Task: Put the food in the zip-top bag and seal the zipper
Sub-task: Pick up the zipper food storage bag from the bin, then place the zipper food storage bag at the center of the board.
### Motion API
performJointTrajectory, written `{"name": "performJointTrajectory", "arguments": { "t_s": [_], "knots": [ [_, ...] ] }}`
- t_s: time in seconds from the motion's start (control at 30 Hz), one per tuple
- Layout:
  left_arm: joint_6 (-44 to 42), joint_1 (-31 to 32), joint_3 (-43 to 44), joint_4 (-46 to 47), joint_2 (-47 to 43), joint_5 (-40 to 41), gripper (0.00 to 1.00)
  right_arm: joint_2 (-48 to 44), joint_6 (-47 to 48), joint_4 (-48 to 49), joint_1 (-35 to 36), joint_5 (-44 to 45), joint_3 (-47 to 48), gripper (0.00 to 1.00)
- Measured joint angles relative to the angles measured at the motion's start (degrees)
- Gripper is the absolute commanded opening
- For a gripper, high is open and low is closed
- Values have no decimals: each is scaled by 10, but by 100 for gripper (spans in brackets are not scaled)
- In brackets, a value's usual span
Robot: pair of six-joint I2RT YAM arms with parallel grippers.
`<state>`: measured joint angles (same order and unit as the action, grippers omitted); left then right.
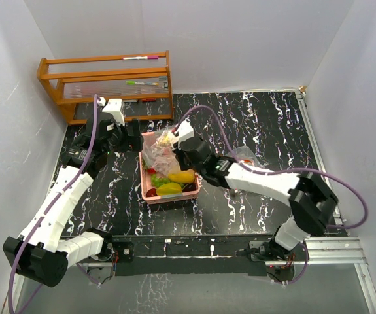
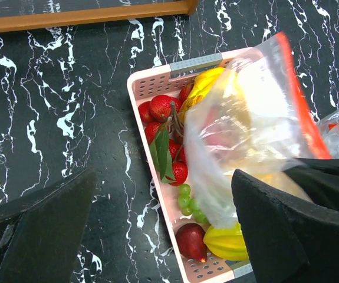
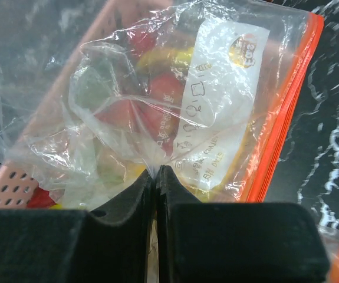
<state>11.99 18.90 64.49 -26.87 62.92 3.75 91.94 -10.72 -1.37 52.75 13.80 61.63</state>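
A clear zip-top bag (image 1: 160, 156) with an orange zipper strip (image 2: 302, 112) lies over the far end of a pink basket (image 1: 144, 184). My right gripper (image 3: 155, 172) is shut on a pinch of the bag's plastic (image 3: 216, 88), above the basket (image 1: 176, 141). My left gripper (image 2: 163, 236) is open and empty, well above the basket's left rim (image 2: 157, 79); it also shows in the top view (image 1: 135, 139). In the basket lie red strawberries (image 2: 160, 107), green leaves (image 2: 160, 150), green grapes (image 2: 187, 200), a dark red fruit (image 2: 190, 240) and a yellow fruit (image 2: 228, 243). A yellow-orange mango (image 1: 182, 176) shows at the near end.
A wooden rack (image 1: 106, 82) with markers stands at the back left. A second crumpled clear bag (image 1: 243, 156) lies right of the basket, behind my right arm. White walls enclose the black marbled table (image 1: 266, 124).
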Motion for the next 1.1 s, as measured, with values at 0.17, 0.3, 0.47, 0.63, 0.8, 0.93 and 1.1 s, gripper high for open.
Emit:
{"name": "performJointTrajectory", "arguments": {
  "t_s": [0.17,0.3,0.47,0.63,0.8,0.93,1.1],
  "knots": [
    [0,0,0,1,0,12,97,-99,-2,-15,0,50,-7,8],
    [1,0,0,3,0,20,97,-169,-8,-38,0,139,-14,8],
    [8,0,0,9,1,20,97,-181,-50,-115,0,267,-25,8],
    [13,0,0,11,4,16,97,-129,-110,-207,0,345,-32,8],
    [14,0,0,11,4,13,97,-37,-196,-302,0,369,-18,70],
    [13,0,0,11,4,9,97,1,-241,-356,0,357,-9,83],
    [13,0,0,11,5,3,97,-51,-243,-360,0,328,-11,84]
  ]
}}
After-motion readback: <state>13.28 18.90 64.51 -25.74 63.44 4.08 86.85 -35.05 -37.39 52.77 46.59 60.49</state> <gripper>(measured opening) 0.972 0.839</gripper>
